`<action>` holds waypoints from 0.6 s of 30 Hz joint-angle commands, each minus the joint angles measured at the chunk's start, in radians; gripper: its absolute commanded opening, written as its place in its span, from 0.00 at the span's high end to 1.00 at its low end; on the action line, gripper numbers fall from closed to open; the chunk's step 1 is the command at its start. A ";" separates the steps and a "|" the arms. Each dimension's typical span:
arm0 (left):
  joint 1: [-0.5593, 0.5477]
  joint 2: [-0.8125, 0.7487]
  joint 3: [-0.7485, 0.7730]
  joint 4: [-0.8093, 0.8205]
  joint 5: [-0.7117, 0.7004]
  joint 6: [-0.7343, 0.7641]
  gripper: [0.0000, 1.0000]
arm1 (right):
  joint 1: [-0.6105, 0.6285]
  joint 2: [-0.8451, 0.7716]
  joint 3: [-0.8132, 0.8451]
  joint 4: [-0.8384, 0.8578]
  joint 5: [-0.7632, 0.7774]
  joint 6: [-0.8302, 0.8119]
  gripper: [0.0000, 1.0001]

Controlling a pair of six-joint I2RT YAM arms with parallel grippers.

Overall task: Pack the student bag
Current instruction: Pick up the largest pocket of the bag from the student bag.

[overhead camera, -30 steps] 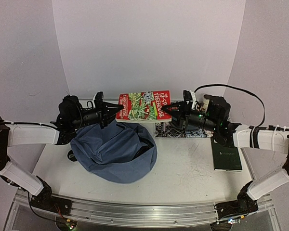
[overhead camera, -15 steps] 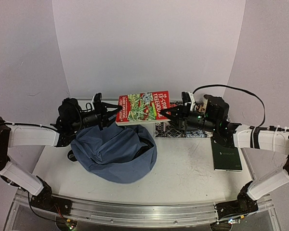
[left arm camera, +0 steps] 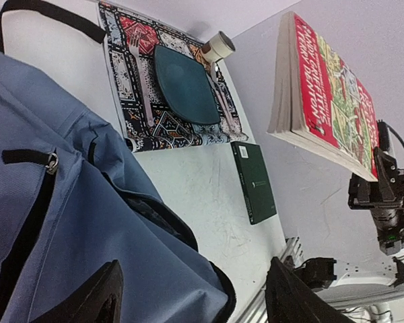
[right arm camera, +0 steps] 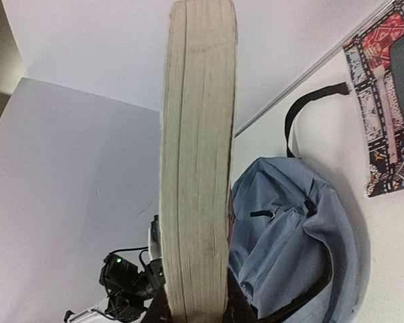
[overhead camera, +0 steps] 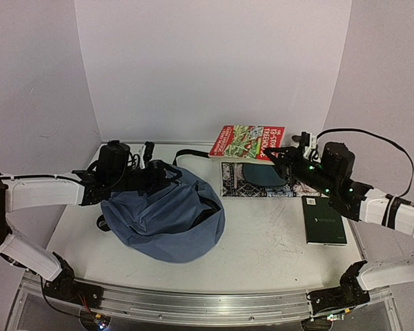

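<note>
Student bag lies slumped on the left-centre of the worktop, blue fabric heaped, dark opening facing right, one black strap trailing off behind it. It has not shifted in the last second.

The paperback book has moved. A second ago it hung over the bag's rear edge with a gripper at each end. Now it sits up and to the right of the bag, clear of it, over the patterned placemat. Only one arm has it, so the two-arm carry is over and the book is not in the bag yet. My read is that the left arm is being freed to work the bag's opening while the right keeps the book ready.

Dark green notebook lies flat well to the right of the bag, untouched and still to pack.

Left gripper has let go of the book and dropped to the bag's top rear edge. Jaws stand wide apart, fingers spread over the blue fabric with nothing between them. Cannot tell if they touch the cloth.

Right gripper is to the right of the bag, clamped on the book's right-hand end. Its wrist view shows the page edge running straight up from the jaws.
</note>
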 commanded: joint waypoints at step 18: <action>-0.454 0.216 0.457 -0.657 -0.580 0.558 0.18 | 0.000 -0.121 -0.043 0.009 0.128 0.003 1.00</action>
